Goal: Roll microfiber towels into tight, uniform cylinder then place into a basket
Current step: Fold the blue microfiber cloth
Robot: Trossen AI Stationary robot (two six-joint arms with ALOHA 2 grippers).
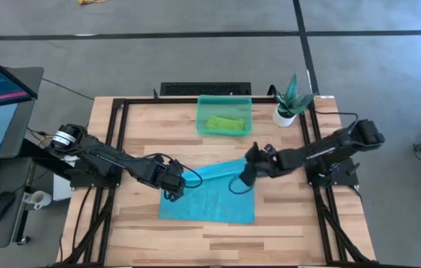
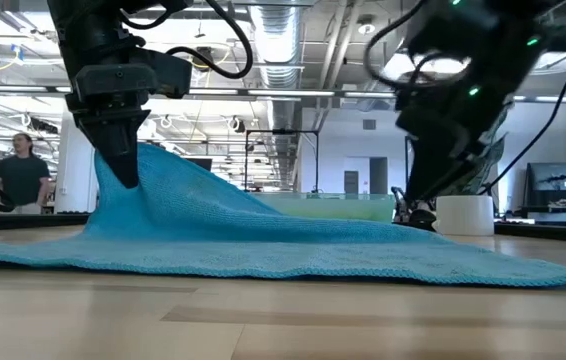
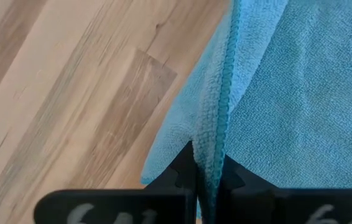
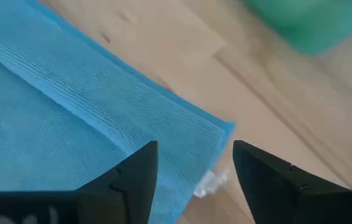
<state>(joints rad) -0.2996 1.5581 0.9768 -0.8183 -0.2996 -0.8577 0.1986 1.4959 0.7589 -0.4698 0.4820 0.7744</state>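
Left tool (image 1: 172, 181), clamped on the blue towel (image 1: 214, 195) edge left of centre, is faced by the right tool (image 1: 246, 177), spread empty over the towel's upper-right corner.

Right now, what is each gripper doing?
Left gripper: shut on the blue towel.
Right gripper: open, holding nothing, above the towel's corner.

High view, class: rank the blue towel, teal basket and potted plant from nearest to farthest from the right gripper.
1. Light turquoise blue microfiber towel, under the open right gripper.
2. Translucent teal-green plastic basket, behind it, holding a lime green towel.
3. Small white potted plant, back right corner.
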